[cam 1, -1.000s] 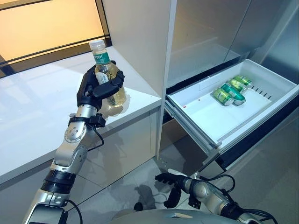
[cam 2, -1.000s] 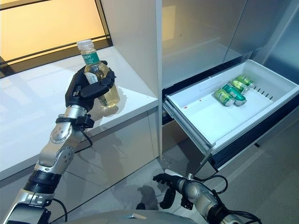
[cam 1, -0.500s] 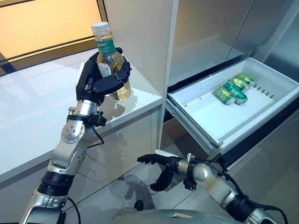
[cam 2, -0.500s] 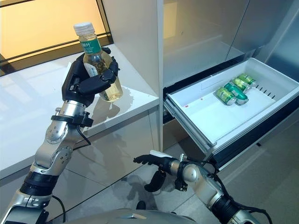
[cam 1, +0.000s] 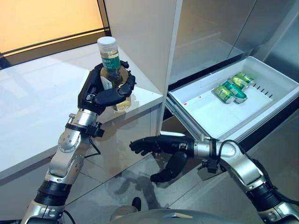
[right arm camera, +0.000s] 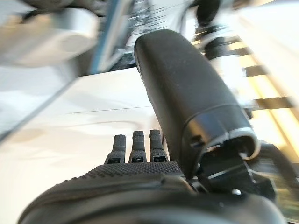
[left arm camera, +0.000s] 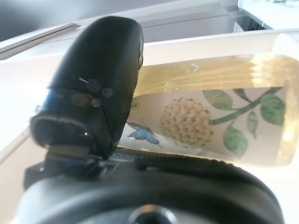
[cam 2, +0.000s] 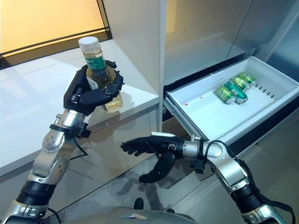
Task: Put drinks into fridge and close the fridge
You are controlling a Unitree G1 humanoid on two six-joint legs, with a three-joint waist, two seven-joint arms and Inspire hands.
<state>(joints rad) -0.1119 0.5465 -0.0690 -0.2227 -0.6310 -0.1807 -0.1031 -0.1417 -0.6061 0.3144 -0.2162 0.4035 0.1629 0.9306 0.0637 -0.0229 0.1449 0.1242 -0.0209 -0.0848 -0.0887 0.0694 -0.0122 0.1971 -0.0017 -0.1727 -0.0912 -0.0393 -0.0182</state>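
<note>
My left hand (cam 1: 103, 93) is shut on a clear bottle of yellow drink (cam 1: 113, 74) with a white cap and green label, holding it upright just above the white counter's right end. The bottle's flowered label shows in the left wrist view (left arm camera: 205, 126) past the thumb. My right hand (cam 1: 159, 151) is open and empty, fingers stretched leftward, low in front of the counter below the bottle. The white fridge drawer (cam 1: 205, 116) stands pulled out at the right, with green cans (cam 1: 230, 90) lying at its far end.
The white counter (cam 1: 37, 107) runs along the left under a window. The tall fridge side panel (cam 1: 140, 37) rises right of the bottle. Grey fridge doors (cam 1: 219, 23) stand behind the drawer. Tiled floor (cam 1: 201, 196) lies below.
My right hand has risen and reached left, from low near the floor to below the bottle. My left hand has carried the bottle a little right.
</note>
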